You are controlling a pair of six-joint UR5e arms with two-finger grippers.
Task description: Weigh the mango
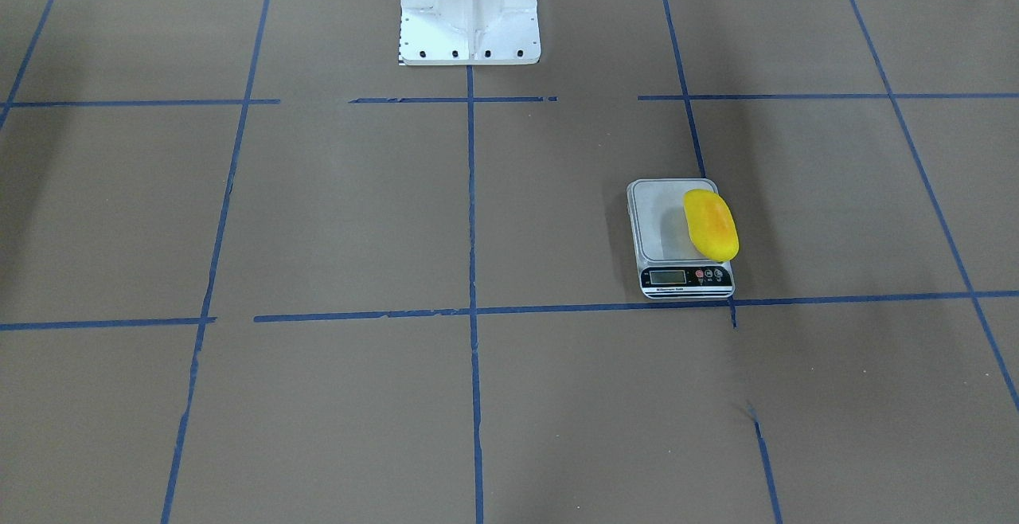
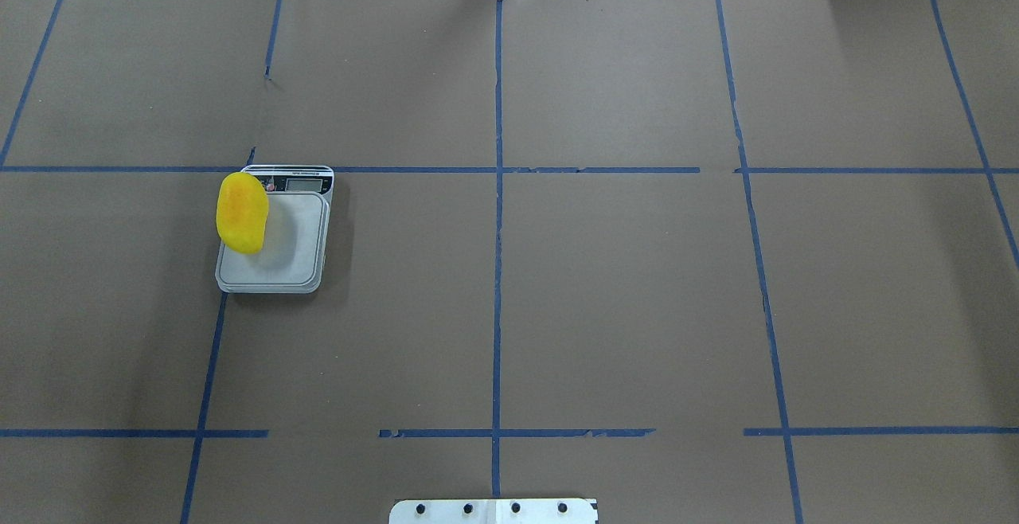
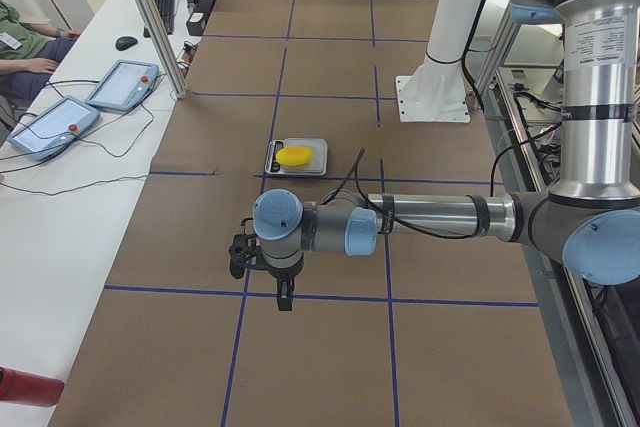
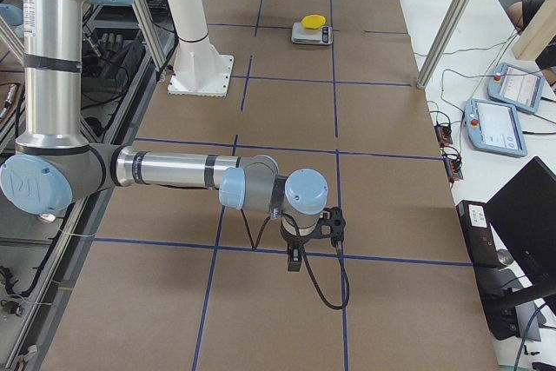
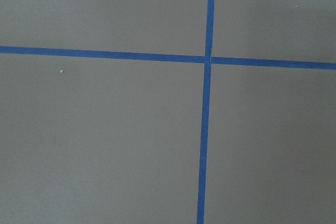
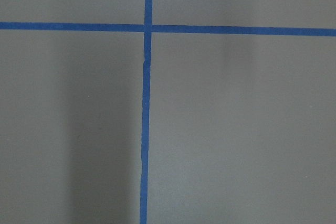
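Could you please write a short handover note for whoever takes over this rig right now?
Grippers: the left gripper and right gripper show only in side views, away from the scale; open or shut cannot be told.
Things: the mango lies on the scale's platform, along its edge on the robot's left.
Done: mango placed, nothing holding it.
Left: read the display, illegible here; perhaps centre the mango.

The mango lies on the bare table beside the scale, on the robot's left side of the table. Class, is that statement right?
Not quite. The mango does not lie on the bare table. It rests on the silver platform of the scale, along the platform's outer edge. The overhead exterior view shows this plainly. The rest stands: it is on the robot's left side of the table.
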